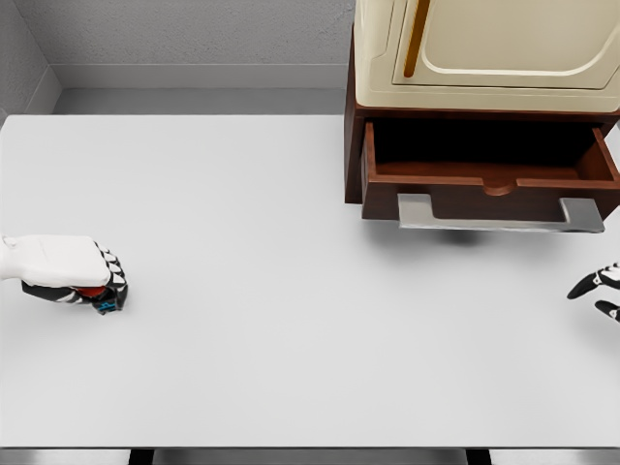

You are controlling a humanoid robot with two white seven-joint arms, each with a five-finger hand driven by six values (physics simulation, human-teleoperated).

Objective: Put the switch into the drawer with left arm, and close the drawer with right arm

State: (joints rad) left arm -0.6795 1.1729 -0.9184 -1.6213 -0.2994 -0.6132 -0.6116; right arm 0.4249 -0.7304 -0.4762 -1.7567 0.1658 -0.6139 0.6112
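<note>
My left hand (97, 287) lies at the table's left edge, its fingers curled around the switch (103, 298), a small object showing red and blue beneath the palm. Most of the switch is hidden by the hand. The brown wooden drawer (489, 180) stands pulled out at the upper right, with a silver handle (499, 215) across its front and a dark interior. Only the fingertips of my right hand (601, 291) show at the right edge, spread and holding nothing, below and to the right of the drawer.
A cream-coloured appliance (484, 48) sits on top of the brown cabinet (355, 145) that houses the drawer. The white table (291, 291) stretches between my left hand and the drawer. A grey wall runs along the back.
</note>
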